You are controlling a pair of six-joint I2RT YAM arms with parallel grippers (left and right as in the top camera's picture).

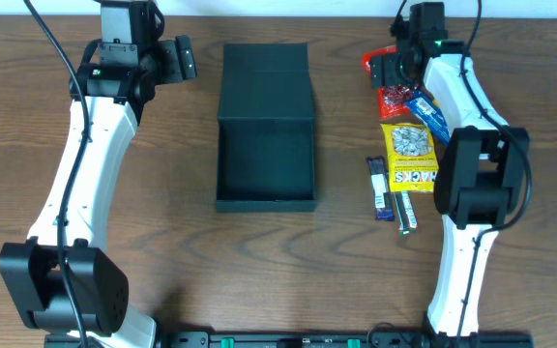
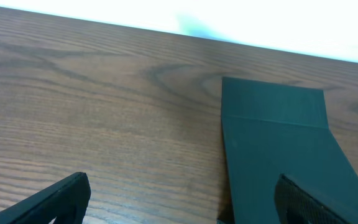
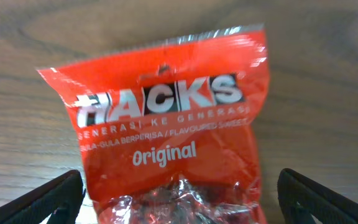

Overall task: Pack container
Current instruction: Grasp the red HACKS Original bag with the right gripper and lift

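Farthest from me among the snacks lay the glossy red foil sweet packet [image 3: 173,143], flat on the brown wood-grain surface [image 3: 30,37] with its white lettering up. My right fingers [image 3: 48,202] stood spread as wide as they go, one on either side of its lower half. They held nothing and, as far as I could tell, touched nothing.

The packet headed a row of snacks along the right edge of the surface. A blue wrapped bar [image 1: 426,116] seemed to lap over its near end, followed by a yellow sweet packet [image 1: 409,155] and two slim dark sticks [image 1: 387,188].

The dark teal-black matte rectangular container [image 1: 265,159] sat mid-surface toward the far edge, its hinged flap thrown back and its inside bare. My left fingers [image 2: 55,199] were just as wide and empty, hovering beside the left edge of that flap.

I judged the packing not yet begun, with the first pick in hand. The next move called for lowering the right fingers and pinching the crinkly foil firmly across its width. I would then lift it free of the blue bar and carry it leftward over the open container before letting go.
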